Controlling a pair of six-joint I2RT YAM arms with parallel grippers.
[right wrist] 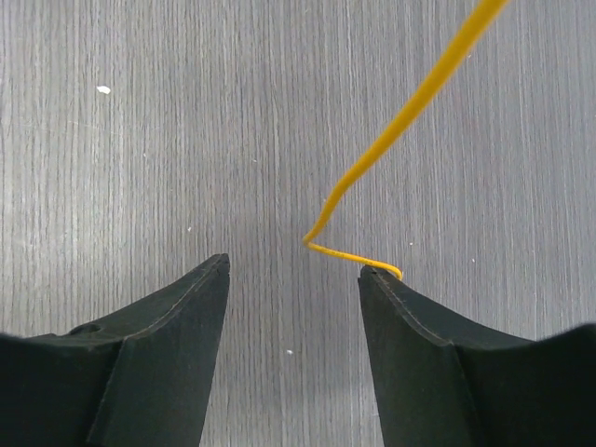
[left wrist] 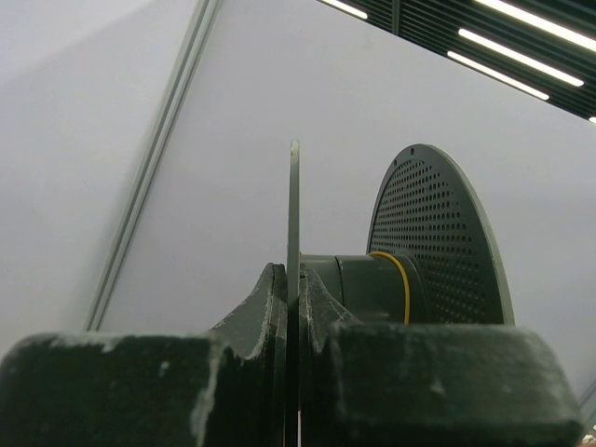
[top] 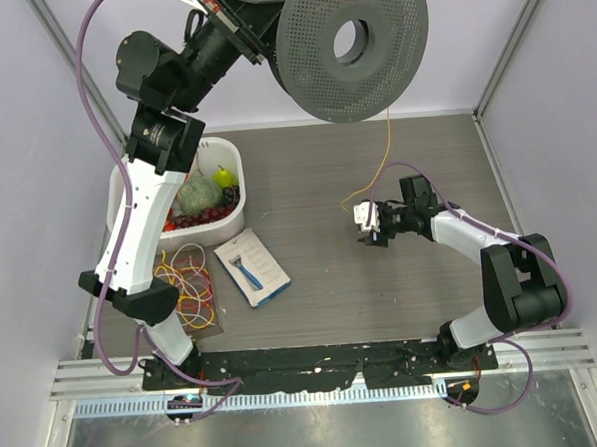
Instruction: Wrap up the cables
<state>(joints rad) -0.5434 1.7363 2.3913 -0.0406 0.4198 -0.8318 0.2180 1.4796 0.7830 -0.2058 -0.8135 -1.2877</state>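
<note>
My left gripper [top: 259, 40] is raised high at the back and shut on the rim of one flange of the dark grey perforated spool [top: 310, 63]. In the left wrist view the thin flange [left wrist: 294, 205] stands edge-on between the jaws of the left gripper [left wrist: 294, 307], and a yellow turn of wire [left wrist: 402, 279] sits on the hub. The thin yellow-orange wire [top: 389, 139] hangs from the spool down to the table. My right gripper [top: 364, 225] is open, low over the table. In the right wrist view the wire's bent end [right wrist: 410, 107] lies between the fingers of the right gripper [right wrist: 293, 265] and touches the right fingertip [right wrist: 372, 275].
A white basket [top: 224, 147] with fruit stands at the left. A boxed blue razor [top: 251, 268] lies in front of it. A tangle of yellow and red bands [top: 187, 284] lies by the left arm's base. Metal frame posts bound the table.
</note>
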